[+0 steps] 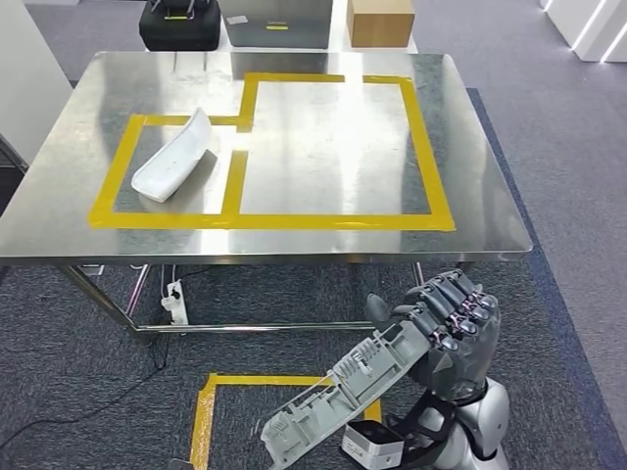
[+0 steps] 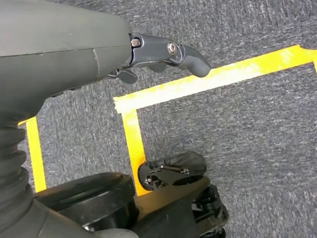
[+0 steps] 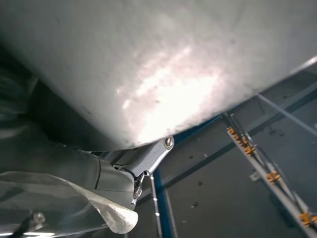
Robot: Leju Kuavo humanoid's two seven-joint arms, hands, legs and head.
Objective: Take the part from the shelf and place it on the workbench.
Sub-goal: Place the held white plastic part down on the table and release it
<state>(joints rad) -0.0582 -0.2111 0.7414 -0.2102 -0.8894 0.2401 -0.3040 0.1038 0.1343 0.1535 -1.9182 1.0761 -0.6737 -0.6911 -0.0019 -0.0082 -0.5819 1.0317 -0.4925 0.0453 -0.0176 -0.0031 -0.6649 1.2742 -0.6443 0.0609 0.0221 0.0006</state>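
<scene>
My right hand [image 1: 451,333] grips one end of a long grey ribbed plastic part [image 1: 340,387], held low in front of the steel workbench [image 1: 473,196] and slanting down to my left. In the right wrist view the part's pale smooth side [image 3: 168,64] lies close over the hand, with one finger [image 3: 149,158] showing under it. A white curved part [image 1: 171,157] lies on the bench inside the left yellow-taped rectangle. My left hand [image 2: 63,54] hangs over the carpet, holding nothing, a finger [image 2: 186,57] stretched out.
A larger yellow-taped rectangle [image 1: 333,220] marks the bench's middle and right. Behind the bench stand a black case [image 1: 179,24], a grey box [image 1: 277,22] and a cardboard box [image 1: 379,20]. A power strip [image 1: 174,299] lies under the bench. Yellow tape [image 1: 203,411] marks the carpet near me.
</scene>
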